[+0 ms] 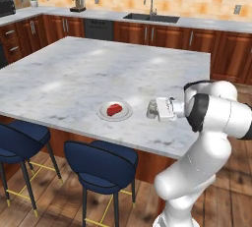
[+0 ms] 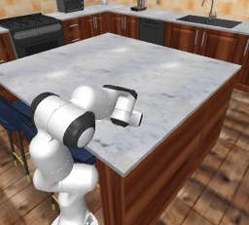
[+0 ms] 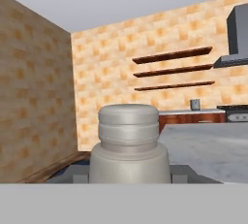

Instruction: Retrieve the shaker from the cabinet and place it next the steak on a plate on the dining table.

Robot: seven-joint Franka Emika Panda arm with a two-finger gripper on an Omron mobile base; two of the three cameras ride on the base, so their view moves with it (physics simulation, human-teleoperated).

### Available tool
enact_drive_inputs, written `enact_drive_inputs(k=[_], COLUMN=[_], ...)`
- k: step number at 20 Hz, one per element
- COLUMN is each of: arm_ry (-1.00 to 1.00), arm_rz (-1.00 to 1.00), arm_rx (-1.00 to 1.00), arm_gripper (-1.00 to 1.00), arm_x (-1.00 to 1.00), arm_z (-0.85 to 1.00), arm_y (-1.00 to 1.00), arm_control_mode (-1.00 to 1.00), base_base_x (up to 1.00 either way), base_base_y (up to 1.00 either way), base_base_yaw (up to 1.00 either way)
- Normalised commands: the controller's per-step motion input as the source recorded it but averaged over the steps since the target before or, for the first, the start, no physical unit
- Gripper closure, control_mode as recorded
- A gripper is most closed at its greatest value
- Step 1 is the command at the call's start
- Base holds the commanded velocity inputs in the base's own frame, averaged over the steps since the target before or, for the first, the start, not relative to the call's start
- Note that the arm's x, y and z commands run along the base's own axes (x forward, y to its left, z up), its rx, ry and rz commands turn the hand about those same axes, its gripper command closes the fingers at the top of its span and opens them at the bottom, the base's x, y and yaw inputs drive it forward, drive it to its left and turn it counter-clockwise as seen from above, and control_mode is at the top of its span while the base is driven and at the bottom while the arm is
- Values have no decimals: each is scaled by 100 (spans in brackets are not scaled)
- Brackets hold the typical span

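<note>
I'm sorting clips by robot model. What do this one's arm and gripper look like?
The arm is glossy white, built of rounded tubular links with black bands at the joints. It ends in a white boxy gripper. The fingers look small and dark grey. No cables or markings show.

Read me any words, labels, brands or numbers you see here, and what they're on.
None can be read. The shaker is plain grey, with no label. The plate, steak and dining table carry no text. The coffee machine and microwave are too small to show any marking.
</note>
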Motion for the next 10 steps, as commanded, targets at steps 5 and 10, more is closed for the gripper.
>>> enact_drive_inputs(k=[5,10], arm_ry=[4,7], arm_rz=[0,0], arm_rx=[0,0], arm_gripper=[100,100], arm_x=[30,35], arm_z=[-15,-18], arm_y=[4,0], arm_control_mode=[-100,-100], base_base_x=[0,0], base_base_y=[0,0], base_base_yaw=[0,0])
